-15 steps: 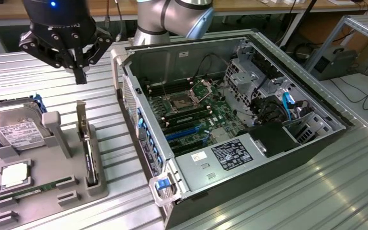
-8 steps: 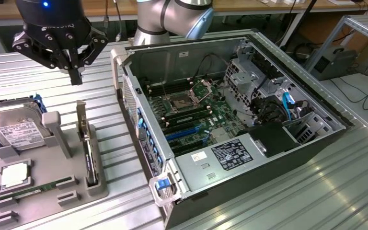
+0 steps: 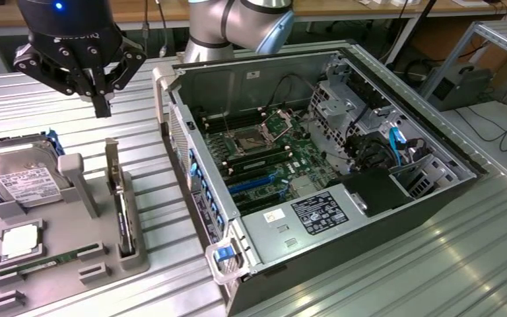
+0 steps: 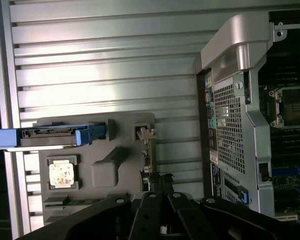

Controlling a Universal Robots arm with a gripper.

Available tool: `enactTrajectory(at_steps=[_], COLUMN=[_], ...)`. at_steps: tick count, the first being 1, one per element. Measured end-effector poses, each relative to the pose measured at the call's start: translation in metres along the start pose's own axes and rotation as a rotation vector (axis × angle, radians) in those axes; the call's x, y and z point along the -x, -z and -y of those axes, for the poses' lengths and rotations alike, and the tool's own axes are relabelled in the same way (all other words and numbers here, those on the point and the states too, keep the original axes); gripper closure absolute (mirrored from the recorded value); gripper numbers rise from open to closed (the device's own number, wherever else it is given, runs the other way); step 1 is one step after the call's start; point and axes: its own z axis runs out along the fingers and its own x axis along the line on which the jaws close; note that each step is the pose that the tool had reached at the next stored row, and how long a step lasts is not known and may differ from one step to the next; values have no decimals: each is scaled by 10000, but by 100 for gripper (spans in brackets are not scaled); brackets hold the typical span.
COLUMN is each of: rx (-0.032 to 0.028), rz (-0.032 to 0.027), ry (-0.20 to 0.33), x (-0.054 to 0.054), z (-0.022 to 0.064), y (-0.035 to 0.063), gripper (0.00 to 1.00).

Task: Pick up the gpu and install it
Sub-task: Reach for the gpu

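**gpu (image 3: 123, 211) not yet lifted, nothing installed**

On the exterior view's left, the grey parts holder (image 3: 68, 198) sits on the ribbed metal worktop (image 3: 24, 119). It carries the hard drive (image 3: 20, 178) in its blue carrier, with a processor chip (image 3: 20, 243) and a green memory stick (image 3: 47, 261) nearer the camera. The gpu stands on edge in the holder's slot on the side nearest the case, bracket end up, and nothing touches it.

My hand (image 3: 103, 109) hangs above the worktop, clear of the holder, with its fingers drawn together and nothing between them. In the wrist view the hand (image 4: 157, 182) looks roughly in line with the card's thin edge (image 4: 147, 150), so I judge I am over it but well apart from it.

On the exterior view's right, the computer case (image 3: 395, 218) lies open with the motherboard (image 3: 271, 158) exposed. No card sits in the blue expansion slots (image 3: 253, 181). The grasp, the carry and the seating are all left to do.
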Motion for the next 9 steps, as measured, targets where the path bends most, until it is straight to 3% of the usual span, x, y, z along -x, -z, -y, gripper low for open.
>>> enactTrajectory(at_steps=[9], rx=[0], rz=[0], ry=[0], x=[-1], z=[22], y=[1], gripper=[89])
